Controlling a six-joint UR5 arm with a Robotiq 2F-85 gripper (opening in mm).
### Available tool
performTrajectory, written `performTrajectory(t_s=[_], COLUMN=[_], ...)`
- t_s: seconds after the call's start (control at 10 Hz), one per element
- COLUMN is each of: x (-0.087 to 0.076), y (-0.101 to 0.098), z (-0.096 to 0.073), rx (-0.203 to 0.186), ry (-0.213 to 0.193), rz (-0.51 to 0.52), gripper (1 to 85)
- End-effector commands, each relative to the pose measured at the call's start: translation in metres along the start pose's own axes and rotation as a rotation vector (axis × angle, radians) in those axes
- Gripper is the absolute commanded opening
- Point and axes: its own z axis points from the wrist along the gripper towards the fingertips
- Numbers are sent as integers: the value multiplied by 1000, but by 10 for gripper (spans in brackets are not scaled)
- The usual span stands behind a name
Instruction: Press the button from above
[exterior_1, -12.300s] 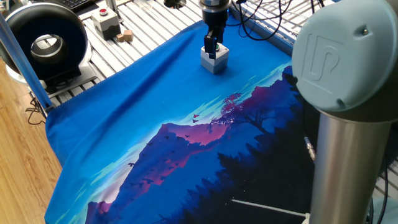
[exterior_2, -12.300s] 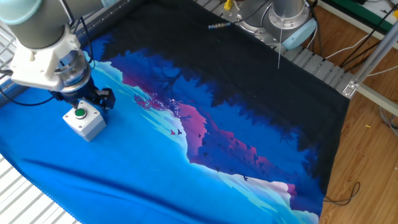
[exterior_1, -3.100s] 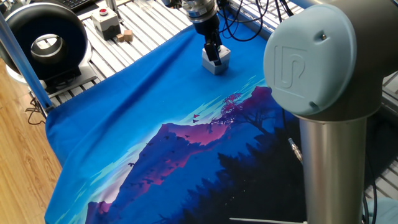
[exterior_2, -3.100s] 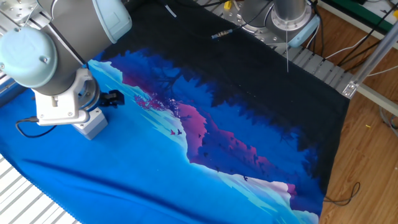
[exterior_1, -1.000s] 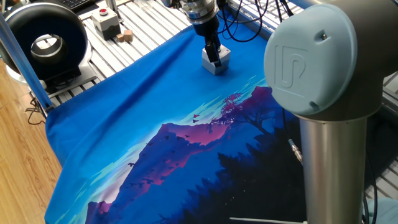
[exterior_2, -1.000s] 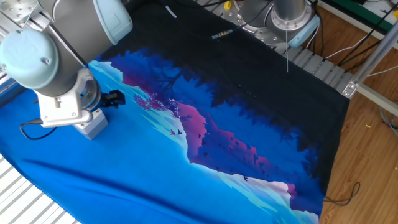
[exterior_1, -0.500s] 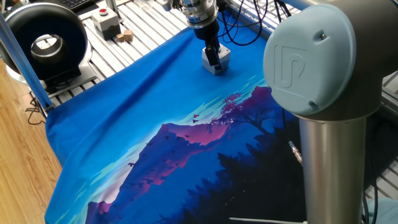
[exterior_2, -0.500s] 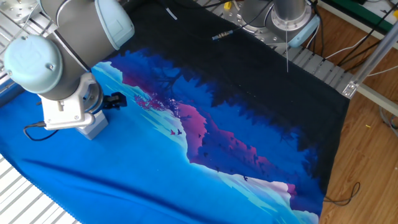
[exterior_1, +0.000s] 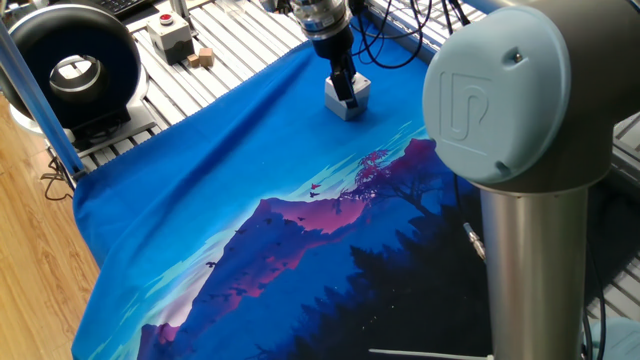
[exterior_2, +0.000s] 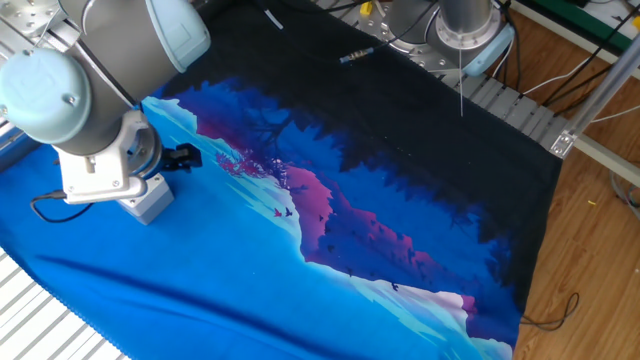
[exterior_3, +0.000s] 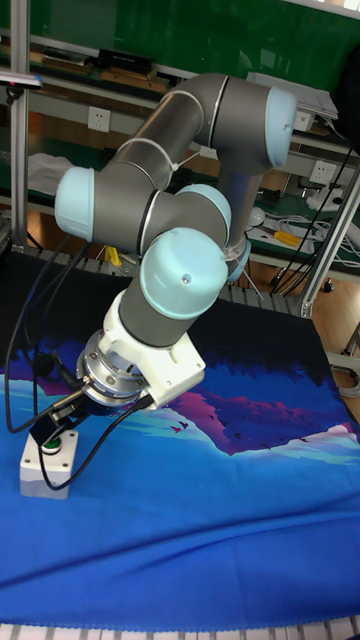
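The hand (exterior_3: 52, 428) is held right over the green button (exterior_3: 47, 441) so it can be pushed down. Whether the hand is spread cannot be told.

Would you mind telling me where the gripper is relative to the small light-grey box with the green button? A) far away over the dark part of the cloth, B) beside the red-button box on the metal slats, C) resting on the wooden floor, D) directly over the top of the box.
D: the gripper is down at the top of the grey box, and the tall view shows its tip by the green button.
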Motion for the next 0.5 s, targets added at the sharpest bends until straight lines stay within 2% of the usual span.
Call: performTrajectory(t_s=[0.0, 0.4], x=[-3, -5], y=[6, 6], z=[-9, -12], rx=[-18, -16], ry=[-21, -42], rz=[26, 53], gripper=[850, 850])
